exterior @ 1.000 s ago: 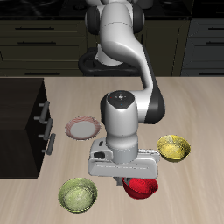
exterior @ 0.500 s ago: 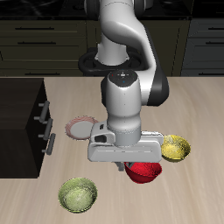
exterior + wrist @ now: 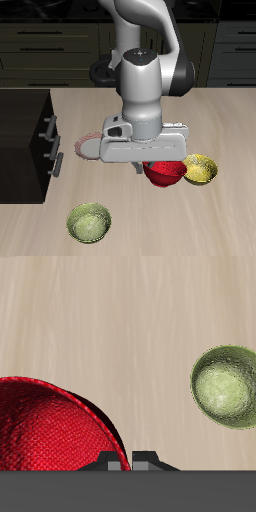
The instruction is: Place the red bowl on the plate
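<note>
The red bowl (image 3: 165, 174) hangs in the air above the table, back from the front edge, with my gripper (image 3: 150, 166) shut on its rim. In the wrist view the red bowl (image 3: 50, 428) fills the space beside the fingertips (image 3: 146, 460), and the wood shows well below it. The plate (image 3: 84, 148), white with a reddish-brown rim, lies flat farther back; my gripper's body hides part of it, leaving most of it in sight. The bowl is apart from the plate, on the far side of my hand from it.
A yellow bowl (image 3: 204, 169) sits on the table close beside the red bowl. A green bowl (image 3: 89, 222) rests near the front edge, also seen as the green bowl (image 3: 228, 384). A dark drawer cabinet (image 3: 28, 140) stands at the table's side near the plate.
My gripper has risen and moved back from the front edge with the red bowl in it. The bowl now hangs beside the yellow bowl. The other bowls and the plate have stayed put.
</note>
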Robot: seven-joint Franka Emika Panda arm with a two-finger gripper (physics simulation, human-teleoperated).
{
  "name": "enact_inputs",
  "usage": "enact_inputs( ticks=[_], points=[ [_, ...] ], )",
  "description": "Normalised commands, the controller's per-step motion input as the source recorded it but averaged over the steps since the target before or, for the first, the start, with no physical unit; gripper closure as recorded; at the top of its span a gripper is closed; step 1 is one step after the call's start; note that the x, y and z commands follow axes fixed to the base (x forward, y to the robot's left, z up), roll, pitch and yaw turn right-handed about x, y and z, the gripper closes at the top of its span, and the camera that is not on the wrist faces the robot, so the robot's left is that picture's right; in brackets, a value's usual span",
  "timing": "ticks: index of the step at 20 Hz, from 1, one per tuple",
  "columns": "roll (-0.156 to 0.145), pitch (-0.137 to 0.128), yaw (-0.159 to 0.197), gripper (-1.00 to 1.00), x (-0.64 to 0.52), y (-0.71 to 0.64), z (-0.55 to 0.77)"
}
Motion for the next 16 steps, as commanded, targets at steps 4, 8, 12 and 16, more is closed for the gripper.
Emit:
enact_inputs(
  ticks=[4, 8, 12, 16],
  points=[
    [0.009, -0.019, -0.003, 1.0, -0.11, 0.01, 0.15],
    [-0.014, -0.035, 0.012, 1.0, -0.09, -0.04, 0.17],
    [-0.013, -0.018, 0.012, 1.0, -0.07, -0.06, 0.08],
    [-0.021, -0.008, 0.015, 1.0, -0.24, -0.17, 0.01]
  ],
)
